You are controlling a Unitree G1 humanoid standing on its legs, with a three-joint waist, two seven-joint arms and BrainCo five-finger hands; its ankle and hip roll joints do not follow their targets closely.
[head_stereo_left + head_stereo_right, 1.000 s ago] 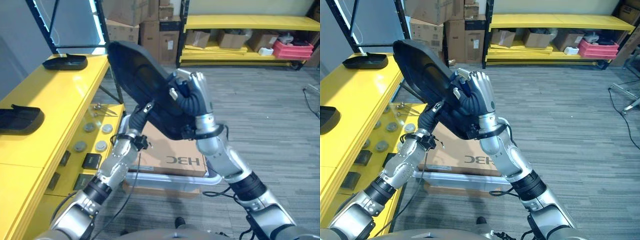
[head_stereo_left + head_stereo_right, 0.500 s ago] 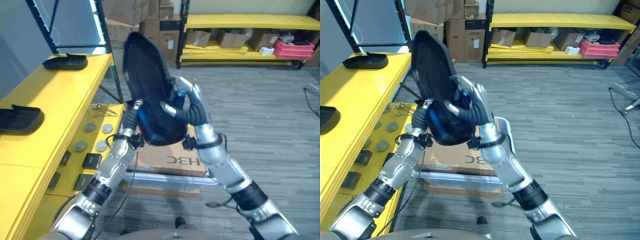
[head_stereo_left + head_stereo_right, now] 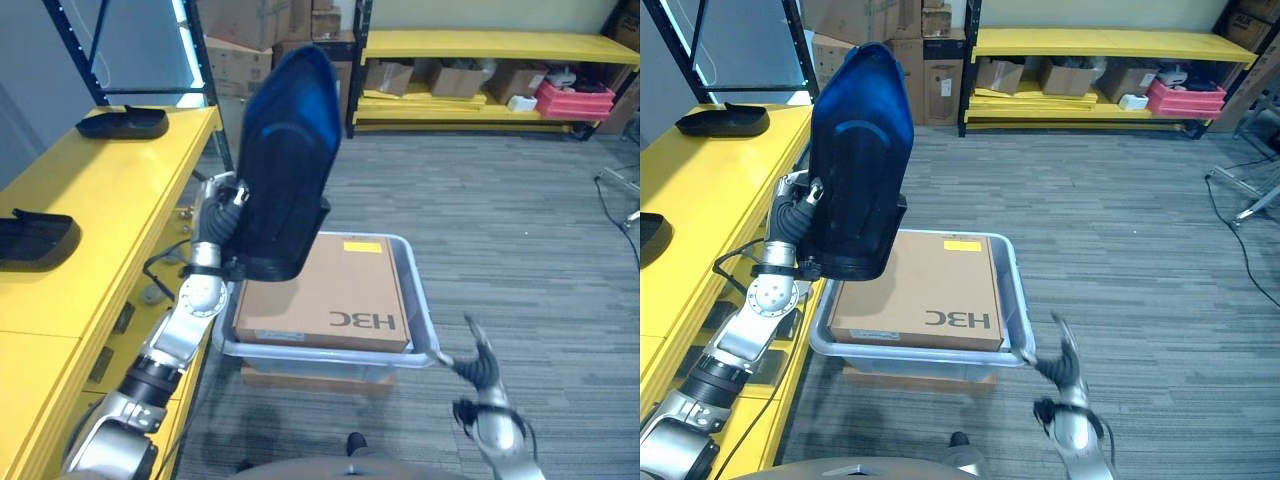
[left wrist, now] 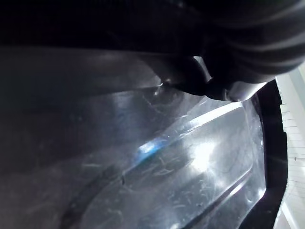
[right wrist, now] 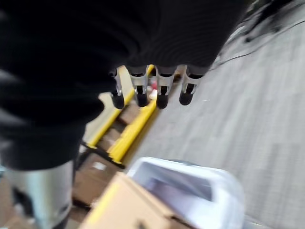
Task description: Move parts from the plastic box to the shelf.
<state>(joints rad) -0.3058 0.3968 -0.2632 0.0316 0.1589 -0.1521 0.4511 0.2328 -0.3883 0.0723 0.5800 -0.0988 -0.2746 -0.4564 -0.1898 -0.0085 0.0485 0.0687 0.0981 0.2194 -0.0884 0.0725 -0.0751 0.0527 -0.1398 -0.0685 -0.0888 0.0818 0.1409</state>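
Note:
A large dark blue-black moulded part (image 3: pixel 285 170) stands upright above the left rim of the grey plastic box (image 3: pixel 421 305). My left hand (image 3: pixel 213 212) is shut on the part's left edge and holds it alone; its glossy inner face (image 4: pixel 157 162) shows from very close in the left wrist view. My right hand (image 3: pixel 482 368) hangs low beside the box's near right corner, fingers (image 5: pixel 161 93) straight and holding nothing. The yellow shelf (image 3: pixel 110 210) runs along the left. Two black parts (image 3: pixel 125 122) (image 3: pixel 36 240) lie on its top.
A flat cardboard carton (image 3: pixel 330 290) fills the plastic box. Small round pieces (image 3: pixel 150 294) lie on the shelf's lower tier. A black rack post (image 3: pixel 198 75) rises behind the shelf. Far yellow racking (image 3: pixel 480 45) holds cartons and a red bin (image 3: pixel 575 98). Grey carpet lies to the right.
My right hand let go of the part and dropped to the lower right. My left hand swung the part upright and leftward, toward the shelf.

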